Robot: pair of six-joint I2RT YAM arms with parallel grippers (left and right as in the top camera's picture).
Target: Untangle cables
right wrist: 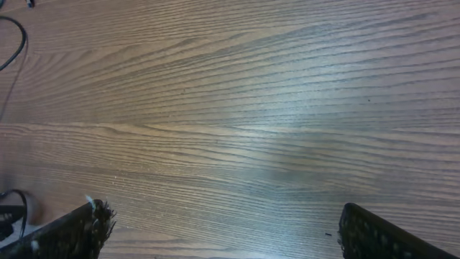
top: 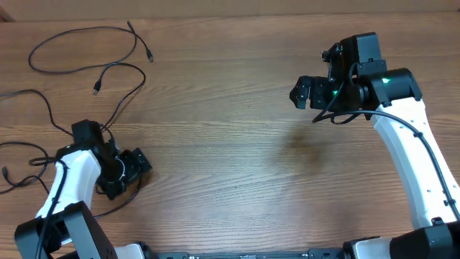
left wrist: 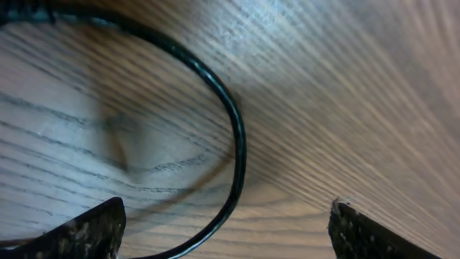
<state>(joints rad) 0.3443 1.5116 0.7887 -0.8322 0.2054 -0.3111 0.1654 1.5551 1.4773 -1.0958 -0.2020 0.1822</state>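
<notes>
Several thin black cables lie loose at the table's left in the overhead view. One forms a wide loop at the far left, ending in a plug [top: 149, 55]. Another runs from a plug [top: 95, 89] down toward my left gripper [top: 134, 168]. In the left wrist view, a curved stretch of cable [left wrist: 236, 137] passes between the two widely spread fingertips [left wrist: 86, 230] without touching them. My left gripper [left wrist: 226, 234] is low over the wood and open. At the right, my right gripper [top: 302, 92] [right wrist: 223, 230] hangs open over bare wood, with nothing between its fingers.
More cable strands [top: 44, 104] trail off the table's left edge beside the left arm. The wooden table [top: 237, 165] stretches between the two arms. A bit of cable [right wrist: 16, 43] shows at the left edge of the right wrist view.
</notes>
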